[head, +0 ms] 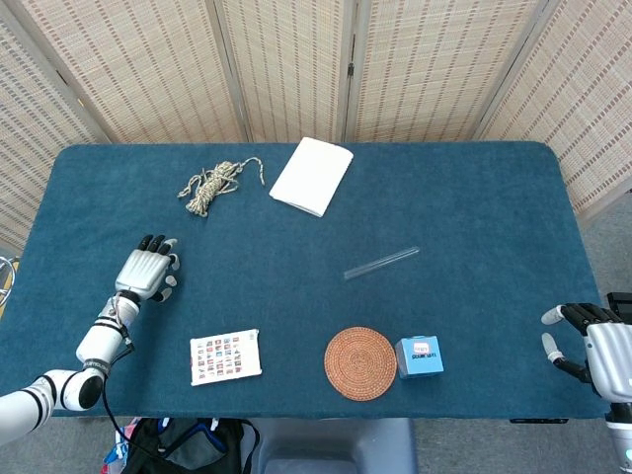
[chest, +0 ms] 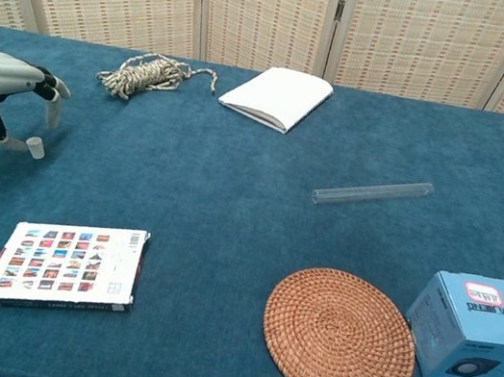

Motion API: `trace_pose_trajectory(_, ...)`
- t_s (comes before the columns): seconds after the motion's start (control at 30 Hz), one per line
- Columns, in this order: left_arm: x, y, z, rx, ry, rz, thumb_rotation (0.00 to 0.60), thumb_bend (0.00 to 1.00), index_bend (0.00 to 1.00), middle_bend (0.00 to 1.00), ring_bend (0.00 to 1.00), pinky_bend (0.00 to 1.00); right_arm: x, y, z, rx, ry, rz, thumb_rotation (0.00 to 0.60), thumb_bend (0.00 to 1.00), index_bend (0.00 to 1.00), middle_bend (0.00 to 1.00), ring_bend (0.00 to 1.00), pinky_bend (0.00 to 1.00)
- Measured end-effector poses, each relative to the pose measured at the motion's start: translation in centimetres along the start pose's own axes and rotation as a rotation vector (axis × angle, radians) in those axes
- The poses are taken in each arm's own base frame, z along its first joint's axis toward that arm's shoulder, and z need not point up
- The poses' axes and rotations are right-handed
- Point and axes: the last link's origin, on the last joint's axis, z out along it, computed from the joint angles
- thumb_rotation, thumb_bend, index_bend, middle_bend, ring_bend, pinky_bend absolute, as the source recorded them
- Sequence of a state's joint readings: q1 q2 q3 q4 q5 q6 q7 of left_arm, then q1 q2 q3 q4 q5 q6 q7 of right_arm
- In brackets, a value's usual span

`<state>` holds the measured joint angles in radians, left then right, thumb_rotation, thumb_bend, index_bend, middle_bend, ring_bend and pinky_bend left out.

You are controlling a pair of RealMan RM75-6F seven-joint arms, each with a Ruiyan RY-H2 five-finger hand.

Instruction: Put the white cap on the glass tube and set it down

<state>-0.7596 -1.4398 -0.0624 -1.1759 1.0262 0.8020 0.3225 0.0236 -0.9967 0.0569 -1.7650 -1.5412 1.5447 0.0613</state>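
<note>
Glass tube lying right of centre on the blue bench, uncapped. White cap at far left, beneath the left hand, fingers spread, gripping nothing. Right hand at lower right, open too.

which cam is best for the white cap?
Chest view. The white cap stands clear on the cloth just under the left hand, whose fingers hang above it. In the head view the cap shows small between the left thumb and index fingertips, so it's harder to make out.

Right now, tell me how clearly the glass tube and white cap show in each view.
Head view: glass tube a faint, low-contrast streak; cap small but visible between the left thumb and index fingertips. Chest view: tube sharper, with bright edges; white cap small but distinct beneath the left hand.
</note>
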Motion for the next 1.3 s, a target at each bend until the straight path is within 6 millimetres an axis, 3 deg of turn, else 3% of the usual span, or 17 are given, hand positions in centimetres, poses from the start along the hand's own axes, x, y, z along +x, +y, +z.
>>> trace_pose_trajectory(0.5, -1.0, -0.3, 0.9, 0.012, -0.026, -0.012, 0.600, 0.34, 0.42, 0.01, 0.00, 0.00, -0.1, 0.0, 0.2, -0.003, -0.008, -0.003, 0.600, 0.35, 0.47, 0.46, 0.37, 0.40)
trace_pose_trajectory(1.3, -1.1, -0.2, 1.3, 0.011, -0.025, -0.025, 0.600, 0.36, 0.50, 0.01, 0.00, 0.00, -0.2, 0.1, 0.3, -0.009, -0.013, -0.002, 0.600, 0.35, 0.47, 0.46, 0.37, 0.40)
